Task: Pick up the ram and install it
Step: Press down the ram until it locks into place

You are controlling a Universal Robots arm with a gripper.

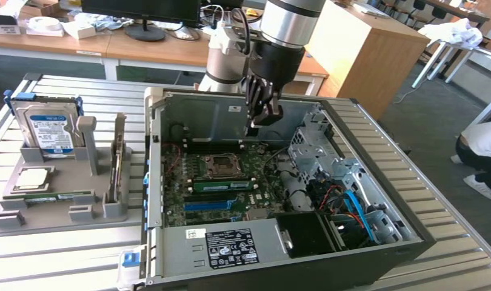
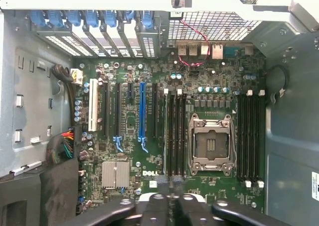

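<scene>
Exterior view first: the open computer case (image 1: 407, 239) is laid on its side on the slatted surface (image 1: 59, 260). The claw (image 1: 254, 127) is hung inside it above the motherboard (image 1: 229, 209), roughly over the CPU socket (image 1: 223, 163). The ram (image 1: 221, 185) is seen standing on edge in a slot just beside that socket, on the side nearer the camera. So the ram is placed below the claw and a bit toward the camera, clearly apart from it, no contact. The claw is pulled in to a narrow gap and nothing is gripped in it. Off to the exterior view's left, a grey holder tray (image 1: 63, 215) is parked on the surface. The hard drive (image 1: 47, 130) is stood up in it, the processor chip (image 1: 31, 177) is laid flat, and a second green stick (image 1: 47, 196) is laid along the front.

Wrist view: the board is looked at straight down. The claw (image 2: 168, 183) is lined up over the end of the memory slots (image 2: 175, 136), which are set between the CPU socket (image 2: 211, 144) and the blue expansion slot (image 2: 141, 111). The fingers (image 2: 158, 201) are drawn close with a slim gap, and nothing is pinched between them. Which slot carries the ram can't really be told from straight above.
</scene>
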